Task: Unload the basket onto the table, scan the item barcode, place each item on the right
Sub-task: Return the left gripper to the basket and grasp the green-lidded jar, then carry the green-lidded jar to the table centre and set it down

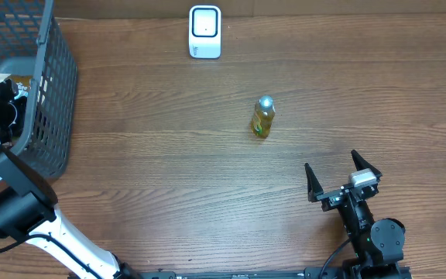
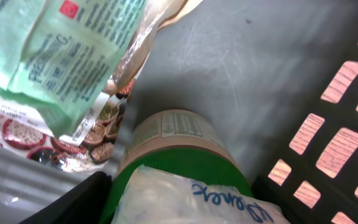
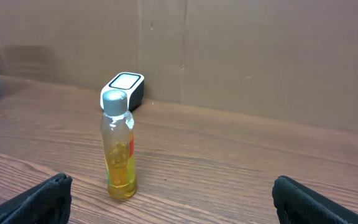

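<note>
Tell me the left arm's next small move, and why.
Probably lift the green-lidded jar. The gripper is down inside the basket, and the jar lies right beneath its camera, among packets. The scanner stands outside, at the far edge of the table.

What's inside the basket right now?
In the basket: a green pouch, a seed-print packet, a green-lidded jar, a white bag. Whatever lies under them is hidden.

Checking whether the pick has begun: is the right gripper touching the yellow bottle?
Apart. The overhead view shows bare table between the right gripper and the bottle, which stands well beyond its open jaws.
</note>
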Controlling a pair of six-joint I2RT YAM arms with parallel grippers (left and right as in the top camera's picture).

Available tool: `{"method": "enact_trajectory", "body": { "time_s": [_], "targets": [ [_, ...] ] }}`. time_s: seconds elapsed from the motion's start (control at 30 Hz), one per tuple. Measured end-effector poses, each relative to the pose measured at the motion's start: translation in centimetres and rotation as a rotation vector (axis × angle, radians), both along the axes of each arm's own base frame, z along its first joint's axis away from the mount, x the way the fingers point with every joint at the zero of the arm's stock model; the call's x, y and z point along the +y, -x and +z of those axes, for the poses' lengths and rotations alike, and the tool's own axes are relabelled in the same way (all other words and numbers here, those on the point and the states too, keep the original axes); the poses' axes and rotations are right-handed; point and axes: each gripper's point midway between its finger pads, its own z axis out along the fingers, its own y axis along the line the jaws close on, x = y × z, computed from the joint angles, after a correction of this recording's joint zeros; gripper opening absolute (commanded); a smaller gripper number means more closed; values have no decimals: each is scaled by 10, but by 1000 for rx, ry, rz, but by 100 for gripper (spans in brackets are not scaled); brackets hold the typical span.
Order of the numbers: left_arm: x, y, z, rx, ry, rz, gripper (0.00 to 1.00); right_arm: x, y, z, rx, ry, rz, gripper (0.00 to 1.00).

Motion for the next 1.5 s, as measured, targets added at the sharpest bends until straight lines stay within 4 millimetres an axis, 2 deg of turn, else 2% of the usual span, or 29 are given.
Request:
{"method": "enact_trajectory", "body": {
  "time_s": [0.13, 0.27, 0.4, 0.5, 0.6, 0.67, 0.7, 0.77, 0.87, 0.97, 1.1, 1.13, 1.3, 1.5],
  "targets": [
    [3, 0, 12, 0, -11, 34, 48, 0, 0, 0, 0, 0, 0, 100],
    [15, -15, 50, -75, -58, 77, 42, 0, 0, 0, -1, 1, 0, 100],
    [23, -27, 116, -213, -128, 131, 33, 0, 0, 0, 0, 0, 0, 100],
    [18, -30, 184, -375, -167, 177, 32, 0, 0, 0, 0, 0, 0, 100],
    [-5, -26, 250, -551, -144, 173, 19, 0, 0, 0, 0, 0, 0, 100],
    [-33, -18, 292, -664, -97, 144, 10, 0, 0, 0, 0, 1, 0, 100],
    [-52, -12, 313, -718, -67, 119, 9, 0, 0, 0, 0, 0, 0, 100],
    [-86, 0, 341, -783, -20, 76, 11, 0, 0, 0, 0, 0, 0, 100],
    [-134, 17, 363, -824, 42, 3, 12, 0, 0, 0, 0, 0, 0, 100],
    [-181, 35, 365, -789, 113, -66, 14, 0, 0, 0, 0, 0, 0, 100],
    [-235, 55, 342, -640, 203, -134, 15, 0, 0, 0, -1, 1, 0, 100],
    [-245, 57, 336, -603, 215, -145, 10, 0, 0, 0, -1, 0, 0, 100],
    [-296, 55, 303, -460, 251, -236, 9, 0, 0, 0, -1, 1, 0, 100],
    [-354, 53, 242, -279, 197, -318, 10, 0, 0, 0, -1, 1, 0, 100]
  ]
}}
